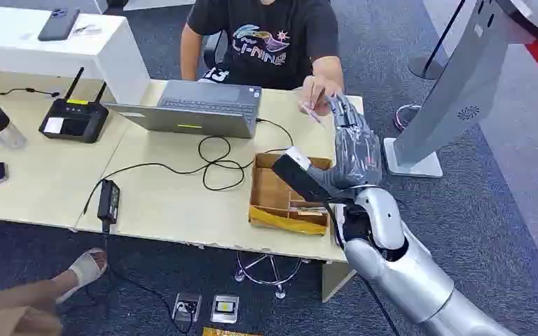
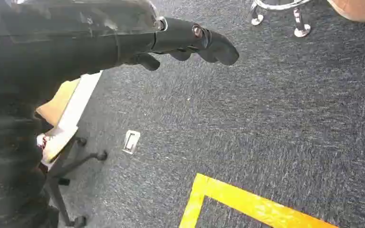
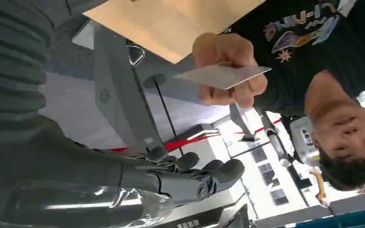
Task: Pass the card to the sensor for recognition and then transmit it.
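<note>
The card is sitting pinched in the person's hand, held flat just beyond the right robot hand, whose fingers are lying loosely apart with nothing between them. From the head view that right robot hand is reaching up over the far edge of the surface, close to the person's hand, where the card reads only as a thin sliver. Judging from this, the handover is looking not yet complete: the card is with the person and not yet with the robot, so the transmitting part of the task appears still to come. Whether the sensor read has taken place cannot be told from these pictures; the grey kiosk standing beside the surface may be the reader, but nothing is showing a scan. The left robot hand is hanging over the carpet, fingers extended and holding nothing. What seems left is taking the card with the right hand, passing it to the sensor and handing it on.
</note>
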### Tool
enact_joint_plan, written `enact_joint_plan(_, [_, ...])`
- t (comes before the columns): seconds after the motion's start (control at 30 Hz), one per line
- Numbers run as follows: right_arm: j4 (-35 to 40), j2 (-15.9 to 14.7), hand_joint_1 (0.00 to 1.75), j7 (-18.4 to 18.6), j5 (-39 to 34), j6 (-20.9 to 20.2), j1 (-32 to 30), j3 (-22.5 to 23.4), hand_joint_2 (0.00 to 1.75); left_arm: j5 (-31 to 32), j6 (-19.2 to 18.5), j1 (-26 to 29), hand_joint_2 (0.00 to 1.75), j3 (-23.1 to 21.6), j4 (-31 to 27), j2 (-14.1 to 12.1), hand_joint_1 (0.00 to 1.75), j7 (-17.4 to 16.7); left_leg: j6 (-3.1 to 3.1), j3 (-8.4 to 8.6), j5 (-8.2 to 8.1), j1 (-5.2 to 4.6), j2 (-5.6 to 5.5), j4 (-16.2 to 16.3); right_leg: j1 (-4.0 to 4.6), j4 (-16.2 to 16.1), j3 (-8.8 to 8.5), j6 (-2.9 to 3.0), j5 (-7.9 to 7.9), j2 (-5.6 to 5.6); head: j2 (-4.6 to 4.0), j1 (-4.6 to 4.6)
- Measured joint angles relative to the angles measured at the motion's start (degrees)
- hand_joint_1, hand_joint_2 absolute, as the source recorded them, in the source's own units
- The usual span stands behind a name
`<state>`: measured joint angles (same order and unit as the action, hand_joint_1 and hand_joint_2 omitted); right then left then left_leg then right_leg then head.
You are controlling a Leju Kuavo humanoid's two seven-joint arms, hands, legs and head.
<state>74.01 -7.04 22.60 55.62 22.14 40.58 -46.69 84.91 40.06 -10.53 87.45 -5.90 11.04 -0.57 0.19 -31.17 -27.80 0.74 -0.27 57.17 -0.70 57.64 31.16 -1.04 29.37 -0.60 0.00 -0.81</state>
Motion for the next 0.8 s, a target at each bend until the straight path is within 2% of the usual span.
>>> enact_joint_plan(0.33, [-8.65,2.18,0.0,0.7,2.34,1.96,1.05,0.07,1.75,0.44,-0.02,0.13,1.75,0.0,0.5,-0.26,0.0,0.13,0.0,0.01,0.0,0.0,0.03,0.0,0.01,0.0,0.03,0.0,0.0,0.03,0.0,0.02])
enact_joint_plan(0.5, [-11.26,3.74,0.05,-1.0,2.97,2.69,1.06,0.13,1.75,0.72,-0.02,0.19,1.75,0.02,0.5,-0.31,0.0,-1.26,0.0,0.0,0.0,0.01,0.03,0.0,0.01,0.01,0.03,0.0,0.0,0.04,0.0,0.02])
enact_joint_plan(0.53, [-11.63,4.16,0.28,-1.4,3.02,2.69,1.08,0.11,1.75,0.72,-0.02,0.18,1.75,0.02,0.5,-0.31,0.0,-1.64,0.0,0.0,0.0,0.01,0.04,0.0,0.01,0.01,0.03,0.0,0.0,0.04,0.0,0.0])
enact_joint_plan(0.6, [-12.51,5.1,1.03,-2.34,3.04,2.93,1.17,0.09,1.75,0.48,0.0,0.17,1.75,0.02,0.5,-0.31,0.0,-2.32,0.0,0.0,0.0,0.01,0.04,0.0,0.01,0.0,0.03,0.0,0.0,0.04,0.0,0.02])
enact_joint_plan(0.63, [-13.08,5.77,1.57,-2.95,3.04,3.37,1.27,0.09,1.75,0.02,-0.02,0.17,1.75,0.02,0.5,-0.29,0.0,-2.47,0.0,0.0,0.0,0.01,0.04,0.0,0.01,0.01,0.03,0.0,0.0,0.04,0.0,0.0])
enact_joint_plan(0.8, [-15.52,8.05,1.66,-4.85,3.02,4.0,1.91,0.09,1.75,-1.09,0.0,0.17,1.75,0.17,0.44,0.15,0.0,-3.37,0.0,0.0,0.0,0.01,0.04,-0.01,0.01,0.0,0.04,0.0,0.0,0.03,0.0,0.02])
